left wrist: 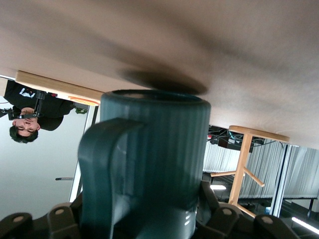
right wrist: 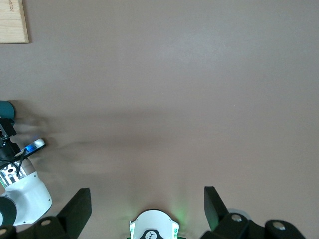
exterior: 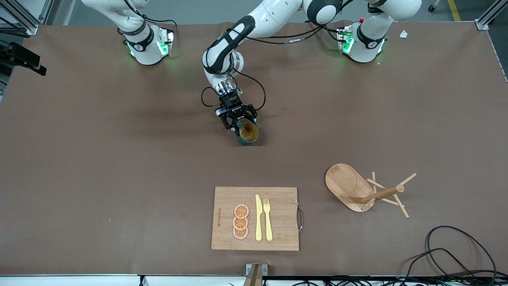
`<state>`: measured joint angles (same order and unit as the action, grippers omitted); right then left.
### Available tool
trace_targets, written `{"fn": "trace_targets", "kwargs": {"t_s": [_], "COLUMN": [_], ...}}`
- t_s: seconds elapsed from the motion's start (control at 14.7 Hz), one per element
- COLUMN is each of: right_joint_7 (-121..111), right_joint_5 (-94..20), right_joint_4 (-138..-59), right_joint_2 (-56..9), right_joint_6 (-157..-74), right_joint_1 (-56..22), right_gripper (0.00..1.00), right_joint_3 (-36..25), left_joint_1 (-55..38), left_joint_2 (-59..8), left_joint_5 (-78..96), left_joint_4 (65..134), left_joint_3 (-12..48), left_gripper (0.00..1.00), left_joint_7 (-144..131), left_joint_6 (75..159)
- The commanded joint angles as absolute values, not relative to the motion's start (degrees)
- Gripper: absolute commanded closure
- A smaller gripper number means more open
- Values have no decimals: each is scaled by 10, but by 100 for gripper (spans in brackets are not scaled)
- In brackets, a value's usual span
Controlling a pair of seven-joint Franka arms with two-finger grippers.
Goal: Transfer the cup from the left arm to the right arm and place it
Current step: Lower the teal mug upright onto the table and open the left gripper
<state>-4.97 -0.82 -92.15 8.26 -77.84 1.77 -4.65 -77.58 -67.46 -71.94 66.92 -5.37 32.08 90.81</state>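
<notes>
Left gripper [exterior: 241, 124] clamps the cup [exterior: 248, 133], upright over mid-counter [exterior: 119, 159], mouth facing front camera | right gripper [right wrist: 144, 204] spread wide, waiting high near its base, well apart

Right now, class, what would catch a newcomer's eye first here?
The left hand, over the table's middle, is shut on the teal cup, its yellow inside showing. Nearer the front camera lies a cutting board; the wooden rack is toward the left arm's end. The right hand waits open.
</notes>
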Motion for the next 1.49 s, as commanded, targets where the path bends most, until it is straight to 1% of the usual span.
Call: {"fn": "trace_targets", "kwargs": {"t_s": [0.0, 0.07, 0.14, 0.34, 0.68, 1.02, 1.22, 1.42], "right_joint_7": [-48, -50, -51, -51, -54, -54, -54, -47], "right_joint_5": [-9, -9, -9, -10, -8, -9, -10, -14], "right_joint_4": [-923, -922, -919, -917, -917, -917, -917, -918], "right_joint_2": [83, 79, 68, 65, 53, 7, -23, -35], "right_joint_6": [-778, -779, -777, -777, -785, -808, -823, -833], "right_joint_1": [24, 25, 25, 25, 29, 46, 56, 48], "right_gripper": [0, 0, 0, 0, 0, 0, 0, 0], "right_joint_3": [-44, -44, -44, -45, -45, -45, -45, -43], "left_joint_1": [-776, -776, -776, -775, -772, -771, -768, -726], "left_joint_2": [-689, -688, -686, -680, -658, -600, -543, -478], "left_joint_5": [-720, -720, -719, -719, -693, -621, -572, -511], "left_joint_4": [649, 649, 649, 649, 645, 646, 650, 653], "left_joint_3": [-45, -45, -42, -40, -39, -40, -46, -47], "left_gripper": [59, 49, 0, 0, 0, 0, 0, 0], "left_joint_7": [303, 303, 301, 302, 288, 287, 294, 297], "left_joint_6": [918, 918, 918, 920, 947, 962, 960, 959]}}
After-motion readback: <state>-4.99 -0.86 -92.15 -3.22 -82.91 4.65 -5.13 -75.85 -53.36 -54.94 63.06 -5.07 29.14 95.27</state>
